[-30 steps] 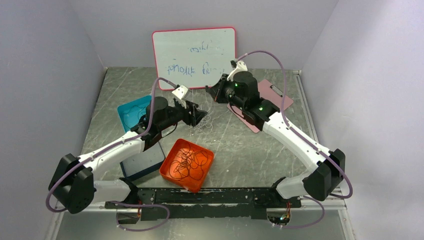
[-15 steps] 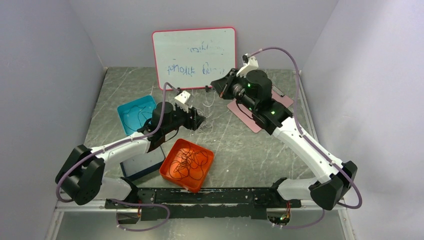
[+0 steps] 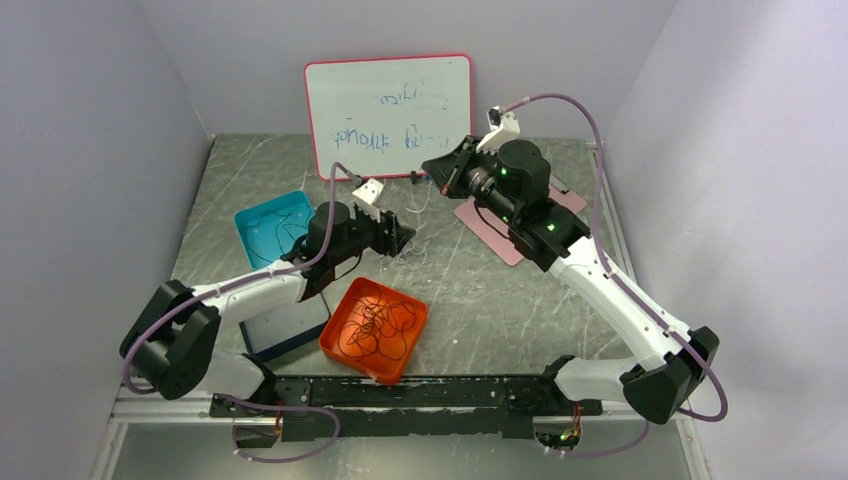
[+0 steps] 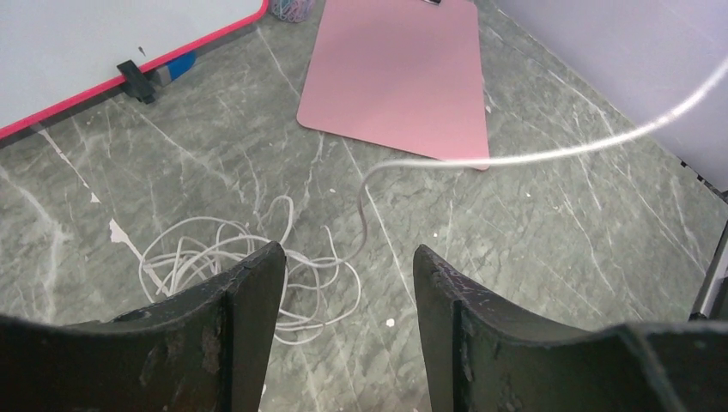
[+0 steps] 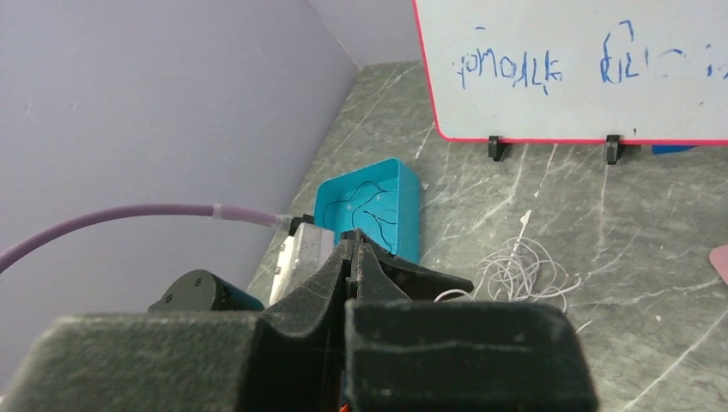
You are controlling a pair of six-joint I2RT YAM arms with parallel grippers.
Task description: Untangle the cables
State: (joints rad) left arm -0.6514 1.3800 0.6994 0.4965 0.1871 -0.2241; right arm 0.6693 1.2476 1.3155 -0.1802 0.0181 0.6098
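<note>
A loose pile of white cable point(image 4: 232, 266) lies on the grey table, also seen from above as the white cable point(image 3: 408, 252). One strand point(image 4: 558, 154) rises off the pile up to my right gripper point(image 3: 440, 170), which hangs above the table and is shut on it. My left gripper point(image 4: 348, 257) hovers low just beside the pile, open, with nothing between its fingers. Tangled black cables point(image 3: 375, 325) fill the orange tray point(image 3: 392, 292). A black cable point(image 3: 275, 230) lies in the blue tray point(image 3: 265, 203).
A whiteboard point(image 3: 390, 110) stands at the back. A pink clipboard point(image 4: 403, 69) lies at the back right, under my right arm. A white pad with a dark edge point(image 3: 290, 325) lies beneath my left arm, next to the orange tray.
My right gripper has risen, pulling a white strand up off the pile. My left arm has sunk lower and stays beside the pile.
</note>
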